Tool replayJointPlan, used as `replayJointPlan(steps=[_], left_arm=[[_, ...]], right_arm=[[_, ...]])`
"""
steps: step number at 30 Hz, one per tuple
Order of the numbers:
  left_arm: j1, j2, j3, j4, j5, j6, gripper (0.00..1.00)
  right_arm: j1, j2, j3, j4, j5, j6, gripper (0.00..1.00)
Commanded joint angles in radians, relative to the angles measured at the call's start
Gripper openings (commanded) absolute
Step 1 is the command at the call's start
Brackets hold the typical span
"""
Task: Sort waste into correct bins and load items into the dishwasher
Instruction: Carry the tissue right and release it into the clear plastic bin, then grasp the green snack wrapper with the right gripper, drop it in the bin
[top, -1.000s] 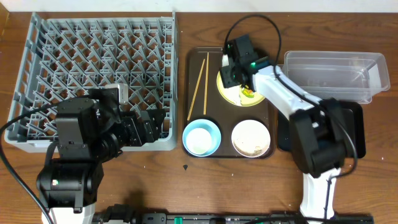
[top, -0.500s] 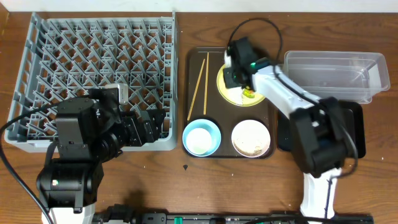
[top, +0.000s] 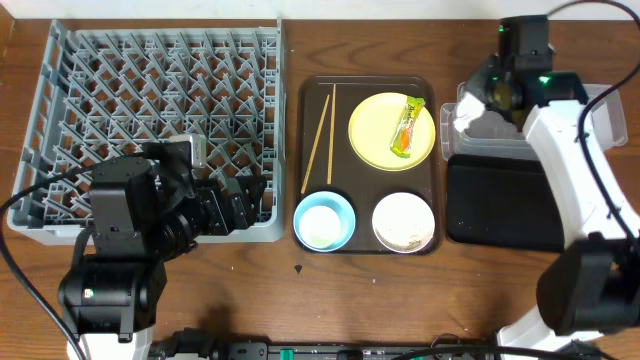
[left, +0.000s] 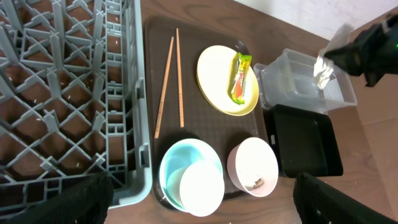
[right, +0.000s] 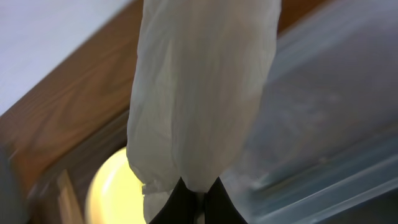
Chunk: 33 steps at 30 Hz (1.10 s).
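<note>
My right gripper is shut on the crumpled white napkin, which hangs over the left end of the clear tub. In the right wrist view the napkin fills the middle above the pinched fingertips. The green-and-orange wrapper lies on the yellow plate. The chopsticks, the light blue bowl and the white bowl with food scraps rest on the brown tray. My left gripper stands open at the near right corner of the grey dish rack, holding nothing.
The glossy black tray lies right of the brown tray, just in front of the clear tub. Bare wooden table runs along the front edge. The left arm's base sits at the front left, the right arm's base at the front right.
The right gripper has lifted the napkin off the yellow plate and carried it right to the clear tub, leaving the wrapper uncovered on the plate. The left arm has not moved.
</note>
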<state>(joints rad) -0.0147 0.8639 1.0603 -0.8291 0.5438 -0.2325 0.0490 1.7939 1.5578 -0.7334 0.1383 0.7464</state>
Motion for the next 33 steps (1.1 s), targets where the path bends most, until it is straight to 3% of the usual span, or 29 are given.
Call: replayJointPlan(steps=[1,3,4,6,7,9,15,18,21,26,33], left_arm=[[0.004,-0.003,0.024,0.002,0.006,-0.002,0.93],[0.004,-0.003,0.024,0.002,0.006,-0.002,0.93],[0.004,-0.003,0.024,0.002,0.006,-0.002,0.93],[0.004,-0.003,0.024,0.002,0.006,-0.002,0.93],[0.004,-0.003,0.024,0.002,0.006,-0.002,0.93],[0.004,-0.003,0.024,0.002,0.006,-0.002,0.93],[0.004,-0.003,0.024,0.000,0.006,-0.002,0.93],[0.004,-0.003,0.024,0.000,0.006,-0.002,0.93],[0.004,-0.003,0.024,0.000,0.006,-0.002,0.93],[0.004,-0.003,0.024,0.000,0.006,-0.002,0.93],[0.004,-0.003,0.024,0.000,0.006,-0.002,0.93]], right_arm=[[-0.056,0.066,-0.011,-0.003,0.060,0.098,0.01],[-0.079,0.091,-0.011,-0.002,0.060,0.098,0.03],[-0.086,0.097,-0.011,0.002,0.060,0.098,0.13],[-0.102,0.103,-0.011,0.029,0.050,0.056,0.47],[-0.106,0.101,-0.011,0.044,0.040,0.019,0.56],[-0.110,0.059,-0.006,0.066,-0.027,-0.073,0.63],[-0.032,-0.090,-0.006,0.106,-0.400,-0.338,0.61],[0.073,-0.118,-0.006,0.073,-0.455,-0.414,0.58],[0.194,-0.099,-0.010,-0.010,-0.308,-0.403,0.57],[0.345,0.029,-0.010,-0.084,0.133,-0.270,0.61],[0.363,0.235,-0.010,0.051,0.227,-0.267,0.55]])
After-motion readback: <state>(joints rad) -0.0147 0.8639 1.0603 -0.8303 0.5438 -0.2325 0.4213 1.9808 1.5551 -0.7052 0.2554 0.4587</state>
